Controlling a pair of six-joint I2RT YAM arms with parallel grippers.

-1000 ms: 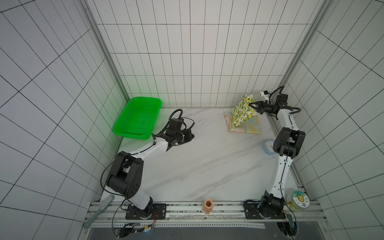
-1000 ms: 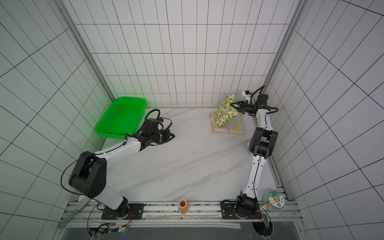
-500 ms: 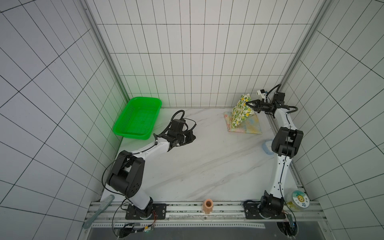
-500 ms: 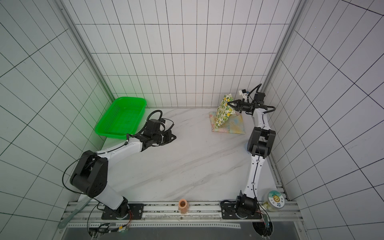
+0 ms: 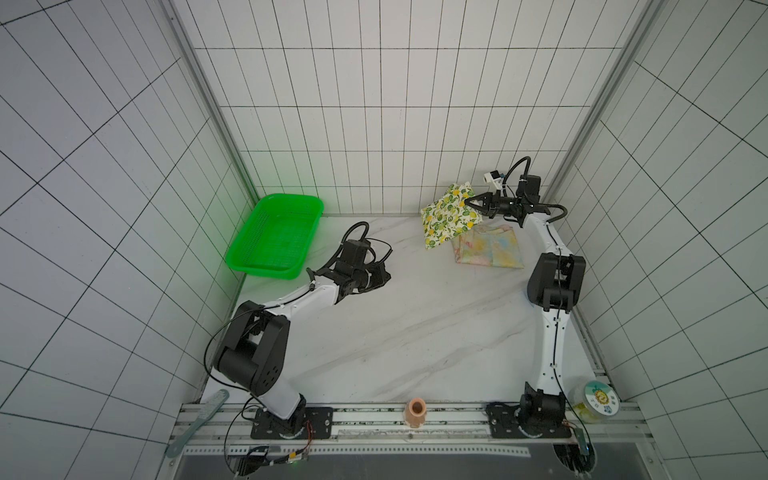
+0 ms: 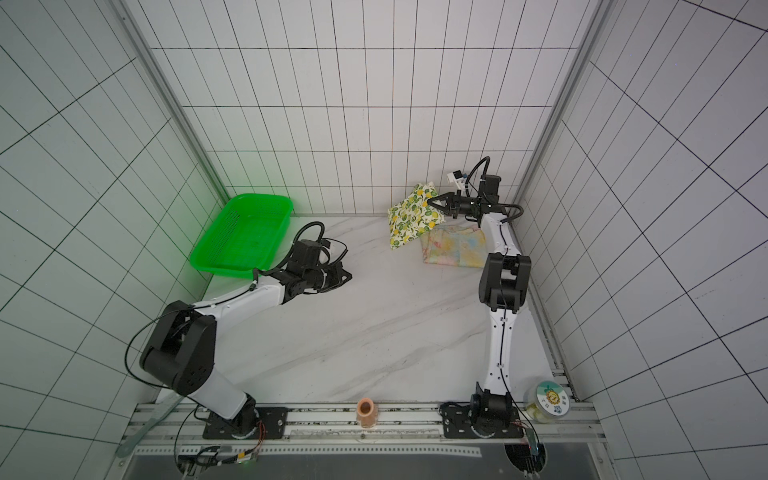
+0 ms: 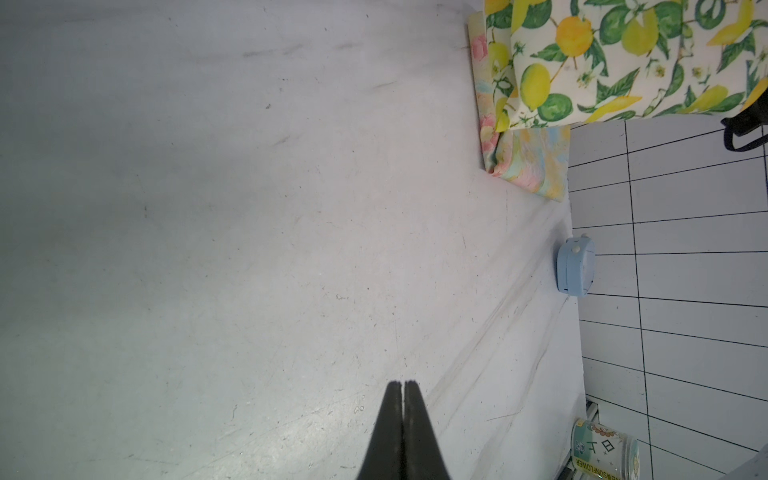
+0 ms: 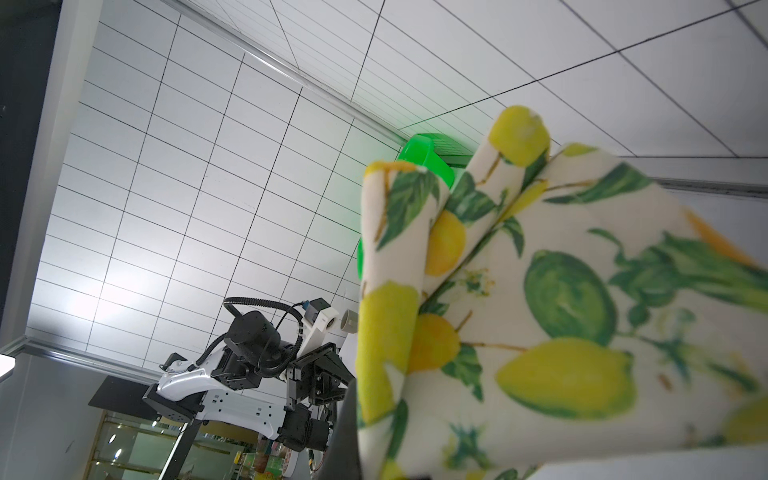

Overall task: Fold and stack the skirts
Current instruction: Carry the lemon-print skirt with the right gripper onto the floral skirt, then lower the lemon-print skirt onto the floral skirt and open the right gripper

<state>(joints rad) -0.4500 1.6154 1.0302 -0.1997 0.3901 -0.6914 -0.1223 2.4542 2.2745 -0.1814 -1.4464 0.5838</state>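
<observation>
In both top views the lemon skirt (image 5: 446, 216) hangs lifted at the table's (image 5: 415, 332) 1 o'clock corner. The right gripper (image 5: 469, 203) is clenched on its upper edge. Its lower part drapes across the 9 o'clock side of the pastel skirt (image 5: 488, 249), which lies folded flat on the marble. Whether the hanging corner touches the table cannot be told.

The right wrist view adds that the lemon cloth is bunched in several layers at the grip. Only the left wrist view shows the left gripper (image 7: 403, 384) clearly: its fingers are pressed together on nothing, over bare marble. The same view shows a blue timer (image 7: 575, 266) at the table's side edge by the wall, a spot the right arm's elbow covers from above.

The pastel skirt sits close to the back and side walls. The green basket (image 5: 274, 237) fills the 10 o'clock corner, just beyond the left gripper. Open marble runs from the centre down to 6 o'clock. There a peach cylinder (image 5: 415, 411) stands on the rail, with a labelled jar (image 5: 596, 399) at 5 o'clock.
</observation>
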